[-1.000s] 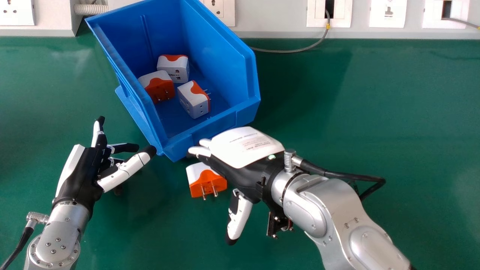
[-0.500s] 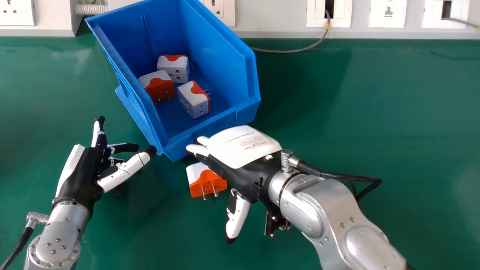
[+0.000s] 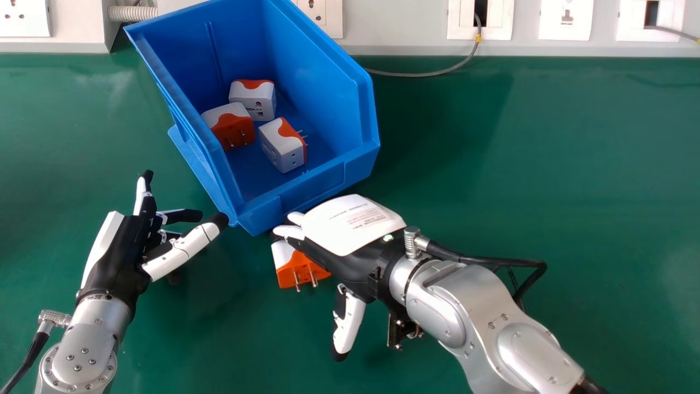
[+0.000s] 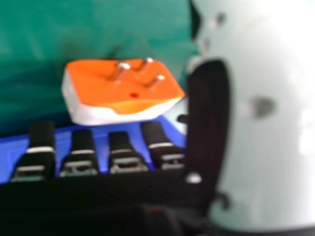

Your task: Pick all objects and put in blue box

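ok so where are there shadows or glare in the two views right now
Head view: a soft shadow darkens the green table to the right of the blue box, and a faint pale sheen lies on the table to the box's left. Right hand view: bright light washes the thumb out almost to white, and the orange and white adapter's metal pins catch small glints.

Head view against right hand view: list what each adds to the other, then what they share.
Head view: the left hand, three plugs in the box, the wall sockets, the cable and the white back of the right hand.

Right hand view: the small dark hole in the orange face of the loose plug, and three metal prongs there, where the head view makes out two.

Both: the loose plug outside the box, the right hand, part of the box and the green table.
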You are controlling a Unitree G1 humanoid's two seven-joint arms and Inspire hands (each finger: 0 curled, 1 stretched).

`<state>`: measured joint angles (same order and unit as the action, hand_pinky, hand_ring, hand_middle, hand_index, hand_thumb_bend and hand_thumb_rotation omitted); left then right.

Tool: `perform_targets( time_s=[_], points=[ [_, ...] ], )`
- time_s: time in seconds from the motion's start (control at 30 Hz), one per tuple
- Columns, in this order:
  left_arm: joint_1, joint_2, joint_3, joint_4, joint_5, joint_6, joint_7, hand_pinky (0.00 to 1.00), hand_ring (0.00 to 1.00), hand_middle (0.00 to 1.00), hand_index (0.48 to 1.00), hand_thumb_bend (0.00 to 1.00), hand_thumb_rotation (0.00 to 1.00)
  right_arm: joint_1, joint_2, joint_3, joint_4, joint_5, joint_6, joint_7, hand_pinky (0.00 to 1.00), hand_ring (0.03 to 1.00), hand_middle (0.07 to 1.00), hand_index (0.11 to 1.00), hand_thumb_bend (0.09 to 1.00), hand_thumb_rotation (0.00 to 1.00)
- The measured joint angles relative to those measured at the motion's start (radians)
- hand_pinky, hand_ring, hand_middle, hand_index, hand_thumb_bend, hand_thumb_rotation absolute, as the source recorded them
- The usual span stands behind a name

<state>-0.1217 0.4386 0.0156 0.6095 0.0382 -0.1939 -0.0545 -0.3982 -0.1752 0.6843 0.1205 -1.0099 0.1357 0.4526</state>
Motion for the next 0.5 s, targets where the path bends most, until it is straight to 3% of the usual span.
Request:
perform_targets(
  time_s=[0.5],
  points=[
    [0.005,0.001,0.0,0.001,-0.001,0.003,0.0,0.57,0.66,0.77,0.835,0.77,0.53,-0.041,0.079,0.067,0.241,0.003,-0.042,-0.192,0.86,0.937,0.959,0.913,0.939,0.12]
  ],
)
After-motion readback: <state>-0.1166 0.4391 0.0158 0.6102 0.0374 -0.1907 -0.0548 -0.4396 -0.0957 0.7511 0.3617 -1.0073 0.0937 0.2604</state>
